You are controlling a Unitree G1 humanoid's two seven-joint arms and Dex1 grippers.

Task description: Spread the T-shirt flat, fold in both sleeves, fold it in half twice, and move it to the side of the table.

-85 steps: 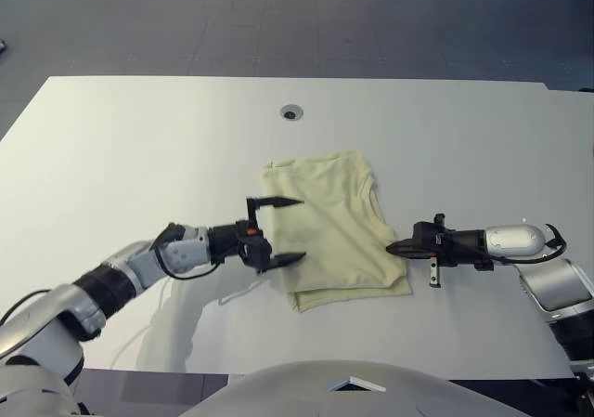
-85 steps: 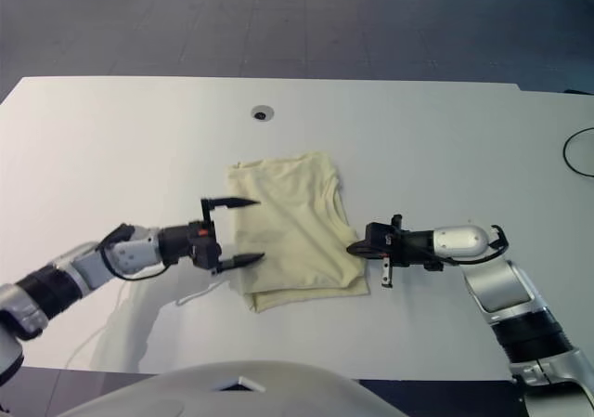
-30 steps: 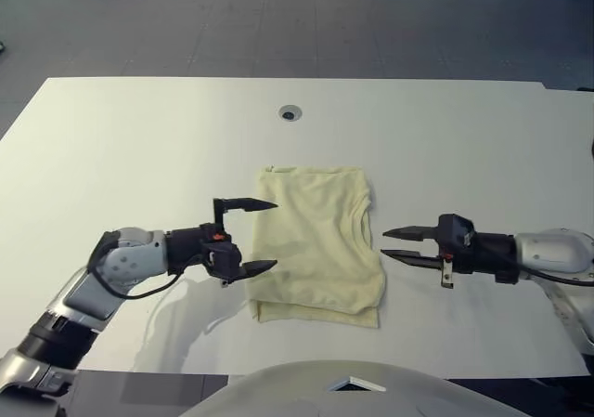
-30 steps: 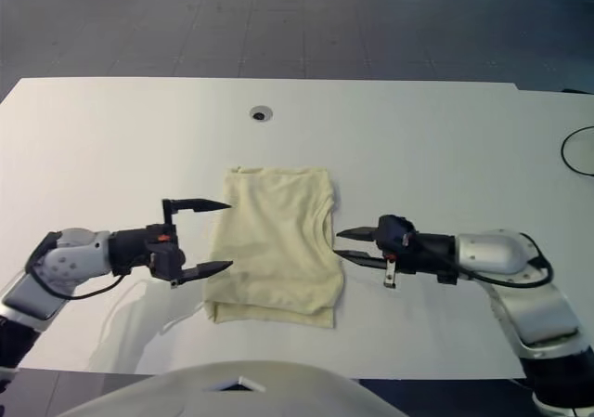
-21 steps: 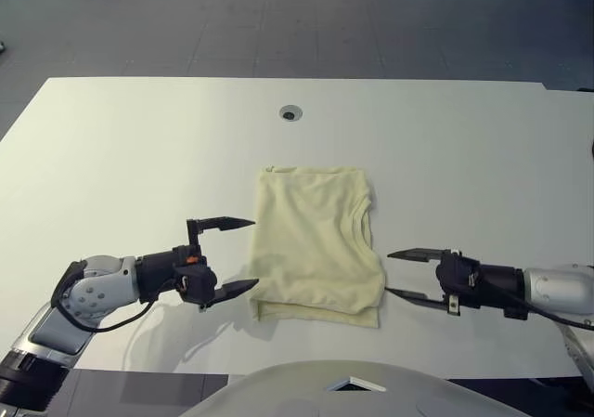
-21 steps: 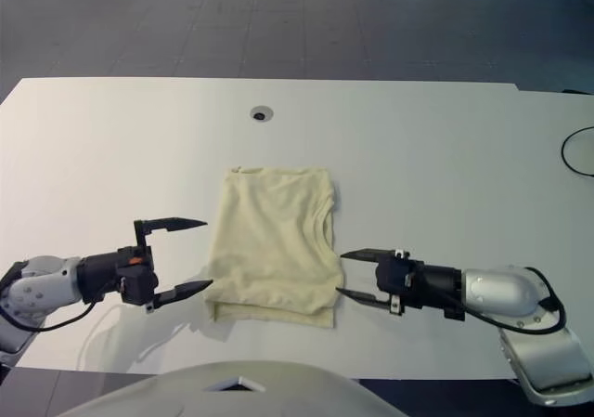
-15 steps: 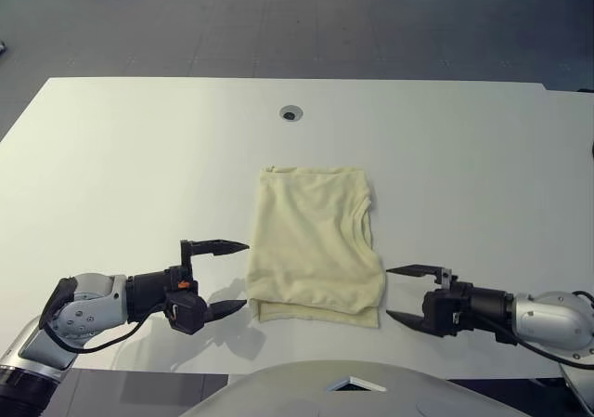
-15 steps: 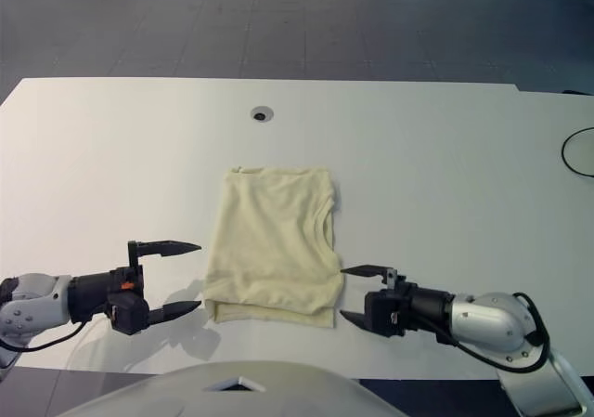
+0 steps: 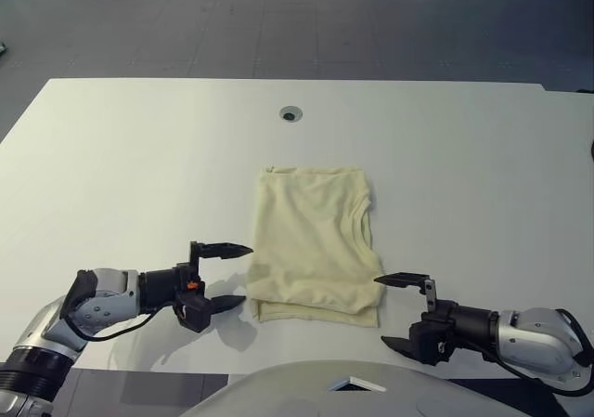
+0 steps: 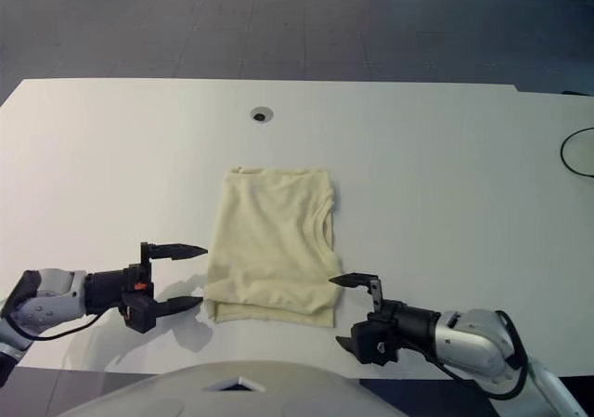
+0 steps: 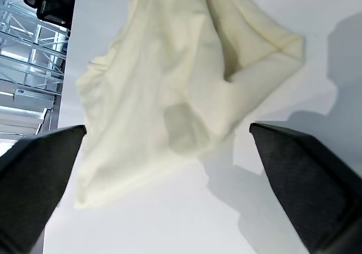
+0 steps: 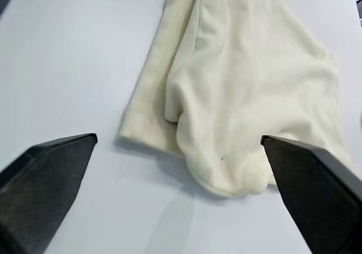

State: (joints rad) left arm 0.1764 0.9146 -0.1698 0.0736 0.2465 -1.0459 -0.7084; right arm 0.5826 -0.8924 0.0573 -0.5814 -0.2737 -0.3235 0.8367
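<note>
Pale yellow T-shirt (image 9: 316, 245) lies folded into a rectangle w/ layered edges, mid-table (image 9: 139, 157), nearer the robot's edge, collar side facing right. L gripper (image 9: 247, 273) sits low just beside the shirt's near-left corner, fingers spread wide, holding nothing, not touching the cloth. R gripper (image 9: 380, 311) is by the near-right corner, also wide open & empty, apart from the fabric. Small round grommet (image 9: 291, 113) in the table beyond the shirt.
</note>
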